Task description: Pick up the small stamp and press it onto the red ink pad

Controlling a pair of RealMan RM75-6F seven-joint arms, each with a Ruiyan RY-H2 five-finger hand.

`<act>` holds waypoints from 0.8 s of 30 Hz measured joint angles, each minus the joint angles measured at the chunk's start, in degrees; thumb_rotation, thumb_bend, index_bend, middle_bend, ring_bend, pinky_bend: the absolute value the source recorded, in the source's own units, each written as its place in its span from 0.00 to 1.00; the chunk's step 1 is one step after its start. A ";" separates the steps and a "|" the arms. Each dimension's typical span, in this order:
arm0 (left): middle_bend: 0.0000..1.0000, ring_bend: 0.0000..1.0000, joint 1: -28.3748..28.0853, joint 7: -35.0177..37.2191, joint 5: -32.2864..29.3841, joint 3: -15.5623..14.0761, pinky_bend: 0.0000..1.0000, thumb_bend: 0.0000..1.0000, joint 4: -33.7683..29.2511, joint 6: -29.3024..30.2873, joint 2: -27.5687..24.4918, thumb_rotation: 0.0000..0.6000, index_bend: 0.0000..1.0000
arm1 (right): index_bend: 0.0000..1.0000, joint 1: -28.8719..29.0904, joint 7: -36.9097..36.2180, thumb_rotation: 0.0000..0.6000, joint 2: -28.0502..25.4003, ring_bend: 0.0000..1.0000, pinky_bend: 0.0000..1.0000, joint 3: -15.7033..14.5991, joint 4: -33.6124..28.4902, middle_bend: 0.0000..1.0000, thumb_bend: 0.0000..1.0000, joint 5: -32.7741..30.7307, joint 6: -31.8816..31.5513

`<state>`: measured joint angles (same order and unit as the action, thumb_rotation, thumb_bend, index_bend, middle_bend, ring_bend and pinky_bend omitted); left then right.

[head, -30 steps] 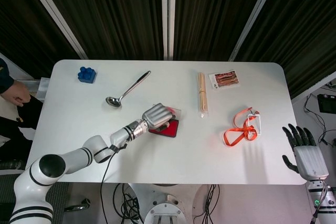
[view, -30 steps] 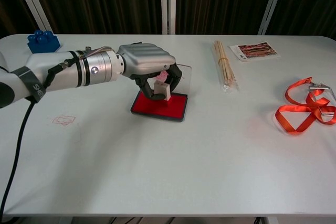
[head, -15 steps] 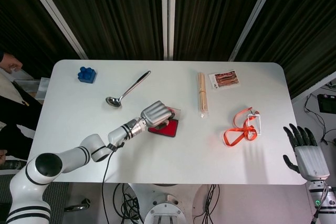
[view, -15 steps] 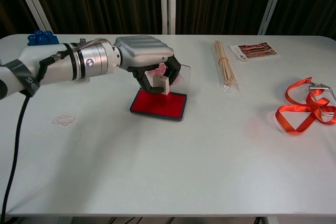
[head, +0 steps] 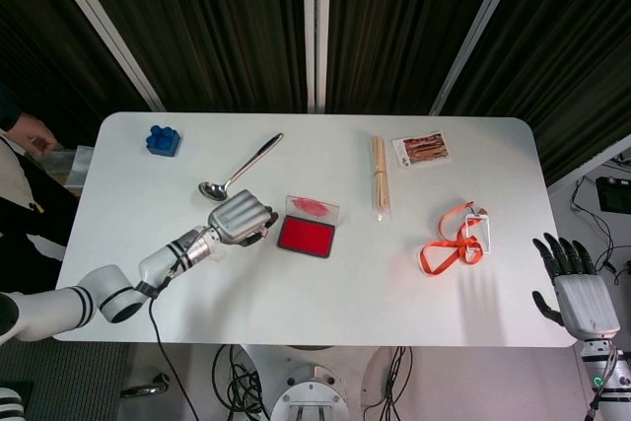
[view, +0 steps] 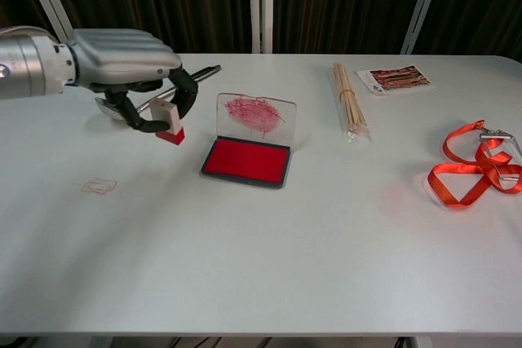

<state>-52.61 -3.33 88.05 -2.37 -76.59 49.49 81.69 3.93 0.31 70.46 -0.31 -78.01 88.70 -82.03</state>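
Pinching the small stamp point(view: 167, 121) between thumb and curled fingers, the left robot hand point(view: 130, 71) is held above the bench point(view: 269, 258), left of the red ink pad point(view: 247, 160), whose clear lid stands open; the stamp's face is seen reddened. If another inking is wanted, the stamp should be kept upright and lowered flat onto the pad's middle. The right robot hand point(head: 574, 283) is spread and idle at the bench's right edge.

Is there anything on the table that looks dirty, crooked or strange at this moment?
Two small things. The clear lid of the red ink pad stands open and is smeared with red ink. A faint red stamp mark sits on the bare table, near the front left. The left hand holds the stamp in the air, left of the pad.
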 measured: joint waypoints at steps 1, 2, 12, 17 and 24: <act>0.57 0.92 1.02 -0.36 -0.01 -0.70 1.00 0.46 -0.54 0.57 -0.45 1.00 0.59 | 0.00 0.03 0.02 1.00 -0.01 0.00 0.00 0.01 0.01 0.00 0.25 -0.04 0.08; 0.57 0.92 1.99 -0.63 0.00 -1.33 1.00 0.46 -0.88 1.16 -0.72 1.00 0.59 | 0.00 0.08 0.11 1.00 -0.01 0.00 0.00 0.02 -0.01 0.00 0.25 -0.05 0.15; 0.57 0.92 8.52 2.23 0.64 -4.29 1.00 0.46 3.35 5.66 0.23 1.00 0.58 | 0.00 0.22 1.74 1.00 -0.12 0.00 0.00 -0.09 -1.03 0.00 0.25 0.10 0.33; 0.57 0.92 9.59 4.93 2.07 -4.76 1.00 0.46 6.11 6.59 1.36 1.00 0.58 | 0.00 0.24 2.86 1.00 -0.36 0.00 0.00 -0.04 -2.06 0.00 0.25 -0.02 0.33; 0.56 0.92 10.59 7.57 3.63 -5.14 1.00 0.46 9.15 7.10 3.16 1.00 0.58 | 0.00 0.31 3.93 1.00 -0.43 0.00 0.00 -0.08 -2.76 0.00 0.25 -0.44 0.87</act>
<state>-42.01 4.23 91.67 -7.51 -67.44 56.59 84.85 4.25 4.24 70.04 -0.39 -80.78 88.27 -81.17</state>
